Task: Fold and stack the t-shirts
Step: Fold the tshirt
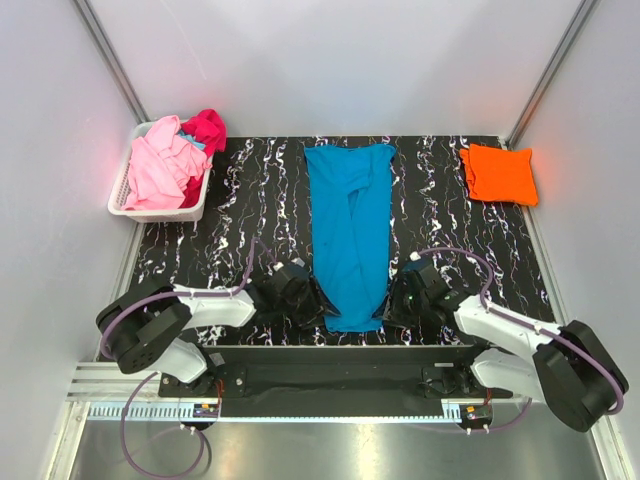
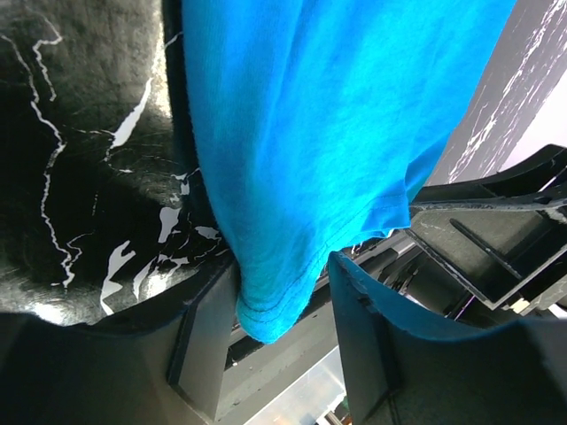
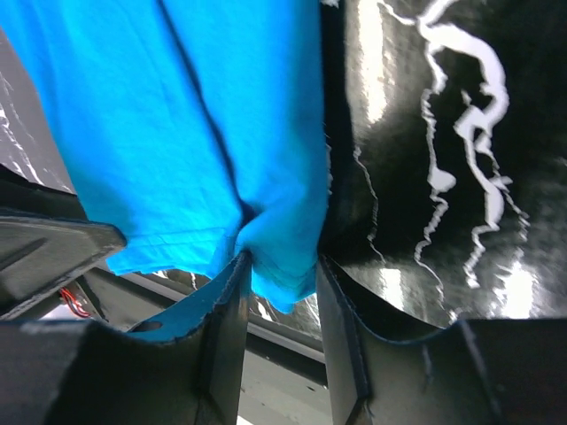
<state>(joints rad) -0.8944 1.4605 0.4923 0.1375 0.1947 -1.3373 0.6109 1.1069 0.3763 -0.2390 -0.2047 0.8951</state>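
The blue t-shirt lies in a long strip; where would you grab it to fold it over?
Take the blue t-shirt by its two near hem corners, coming from the near edge of the table. It lies as a long narrow strip running away from that edge, so lifting those corners would probably carry the hem to the far end.

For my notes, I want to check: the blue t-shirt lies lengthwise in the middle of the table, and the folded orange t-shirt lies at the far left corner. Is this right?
Not quite. The top external view shows the folded orange t-shirt at the far right corner, not the left. The rest is correct.
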